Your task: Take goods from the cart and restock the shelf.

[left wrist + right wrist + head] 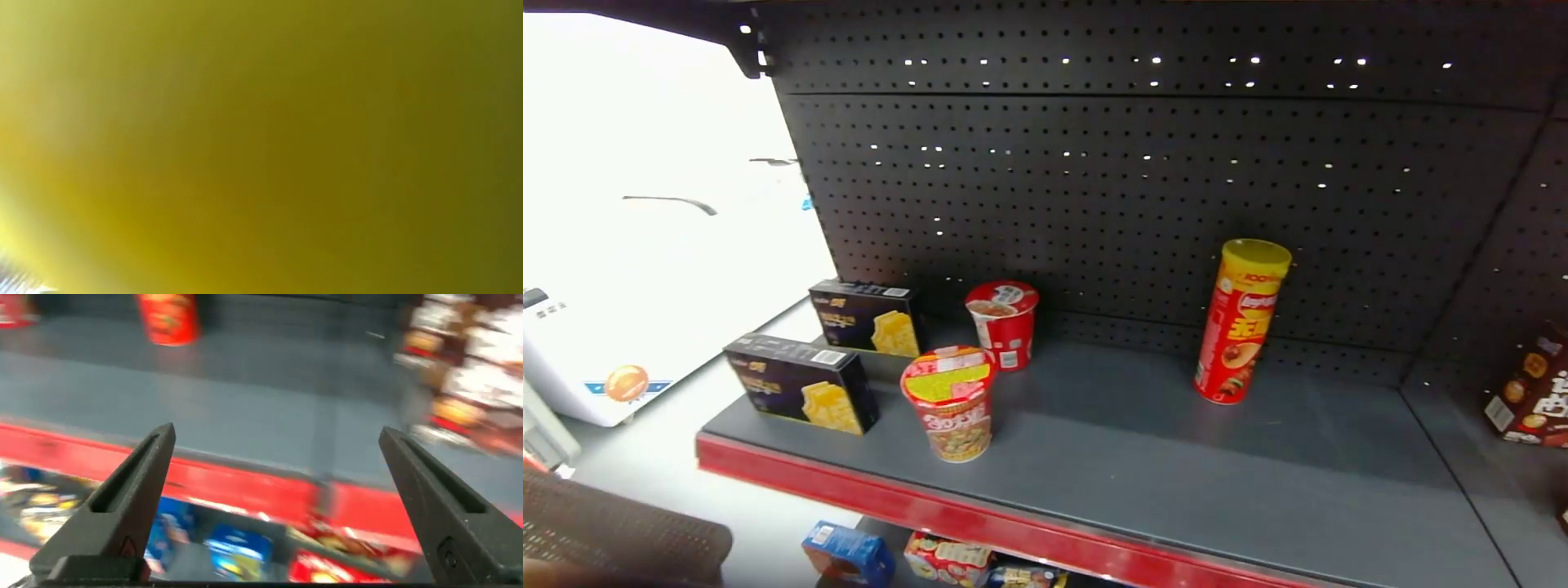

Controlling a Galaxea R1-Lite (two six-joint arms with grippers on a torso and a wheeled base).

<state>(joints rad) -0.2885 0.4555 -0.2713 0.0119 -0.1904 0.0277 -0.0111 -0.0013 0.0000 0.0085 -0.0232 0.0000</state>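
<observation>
Right gripper [278, 431]: jaws spread wide, nothing between them, held in front of the shelf's red front edge [931, 510] and apart from it. Past the gap between the two dark fingers [131, 498] lies bare grey shelf board [1143, 457]. The red chip can [1241, 322] with the yellow lid stands upright beyond one finger, well apart from the gripper, with no contact. In the head view the can is right of centre, near the black pegboard back [1143, 204]. Left of centre stand two cup noodles: the front cup [949, 404] near the shelf edge, the rear cup [1003, 322] behind it. Further left are two dark boxes [800, 384], one behind the other. A brown box [1531, 392] stands at the right edge of the frame, on the neighbouring board. A blue pack [848, 554] and other goods sit on the lower shelf, bottom centre-left. There is a dark mesh surface [613, 523] in the bottom left corner. Left wrist view: a blurred yellow surface [261, 147] lies right against the lens; I cannot tell what it is.
</observation>
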